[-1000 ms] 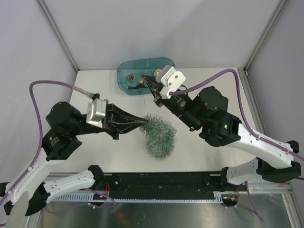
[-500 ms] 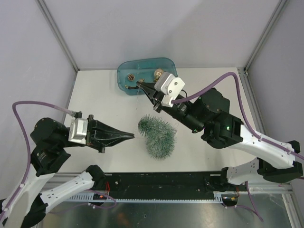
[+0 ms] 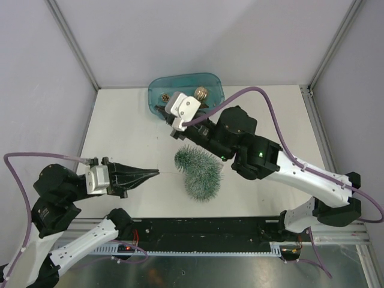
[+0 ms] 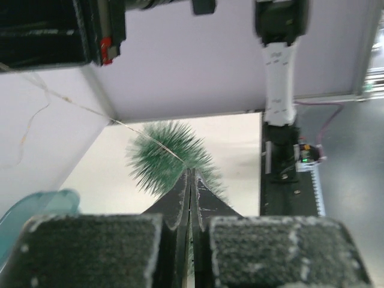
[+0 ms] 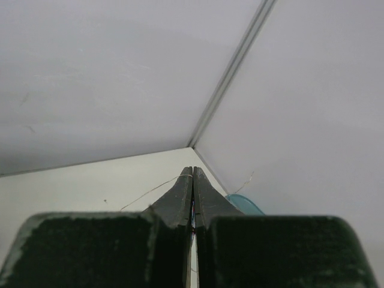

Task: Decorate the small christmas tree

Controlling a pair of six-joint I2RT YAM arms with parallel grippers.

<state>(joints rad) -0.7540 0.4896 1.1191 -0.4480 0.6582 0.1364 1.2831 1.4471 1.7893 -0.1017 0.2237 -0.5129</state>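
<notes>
white table [image 3: 120, 132], pale grey panel walls [image 3: 198, 36] on three sides, aluminium corner posts [image 3: 73, 45], black rail [image 3: 210, 231] along near edge, even diffuse light

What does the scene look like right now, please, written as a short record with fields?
Tree: small christmas tree standing upright, mid-table
Left gripper: jaws shut, thin thread running from the tips, pointing at the tree
Right gripper: jaws shut, thread at the tips too, at the near edge of the teal tub
Ornaments: in the tub
</notes>
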